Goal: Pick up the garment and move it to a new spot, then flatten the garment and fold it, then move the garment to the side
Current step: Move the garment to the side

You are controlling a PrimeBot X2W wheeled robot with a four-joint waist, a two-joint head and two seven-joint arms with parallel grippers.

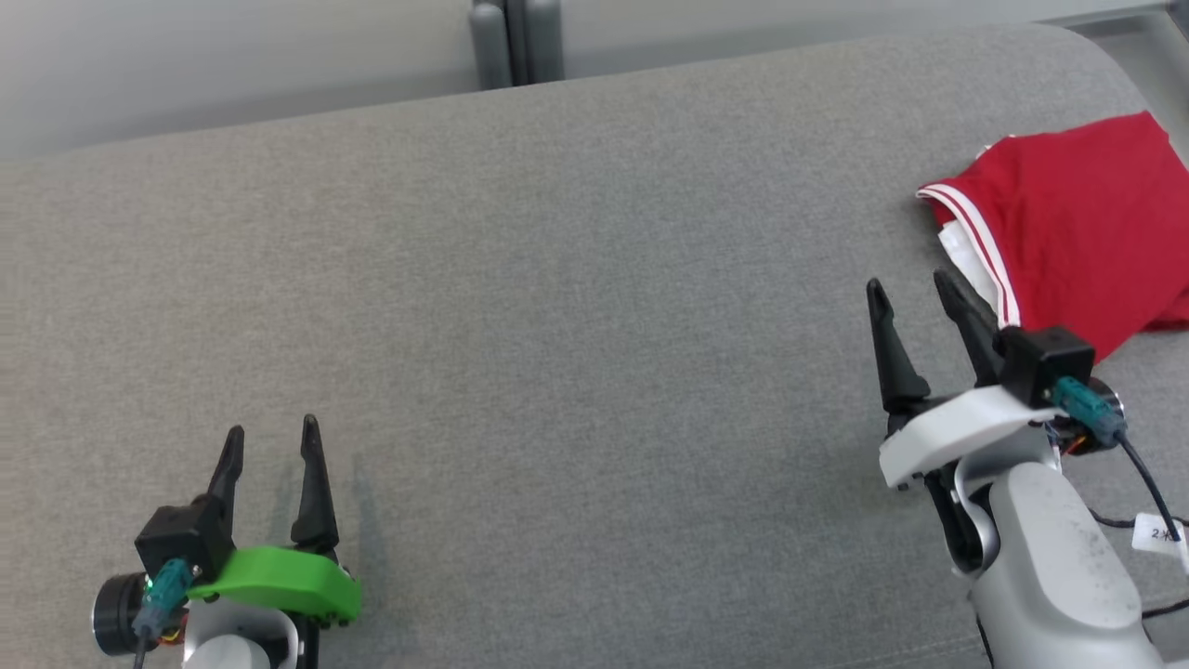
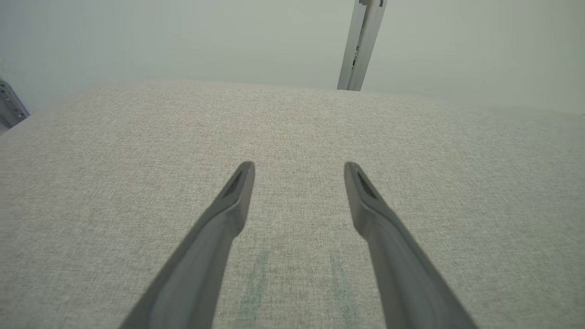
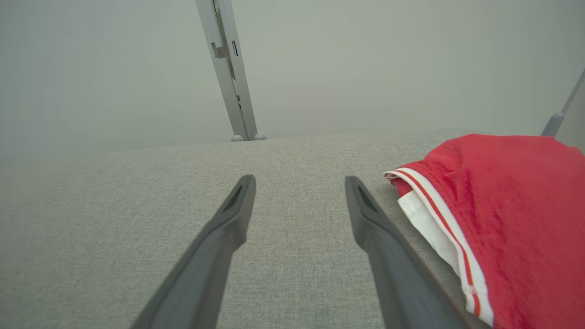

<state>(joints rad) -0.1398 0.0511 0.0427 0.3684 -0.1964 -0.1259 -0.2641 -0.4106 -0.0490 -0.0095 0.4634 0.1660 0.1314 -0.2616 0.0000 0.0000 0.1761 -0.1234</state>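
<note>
The garment is red with a white, red-striped trim and lies folded at the far right of the grey cushioned surface. In the right wrist view the garment fills the right side. My right gripper is open and empty just left of the garment's trimmed edge; in its wrist view the right gripper has its right finger beside the cloth, apart from it. My left gripper moves open and empty at the lower left, and the left gripper has only bare fabric before it.
The grey surface ends at a back edge with a pale wall behind. A grey metal post stands behind the middle of that edge. The surface's right edge curves off near the garment.
</note>
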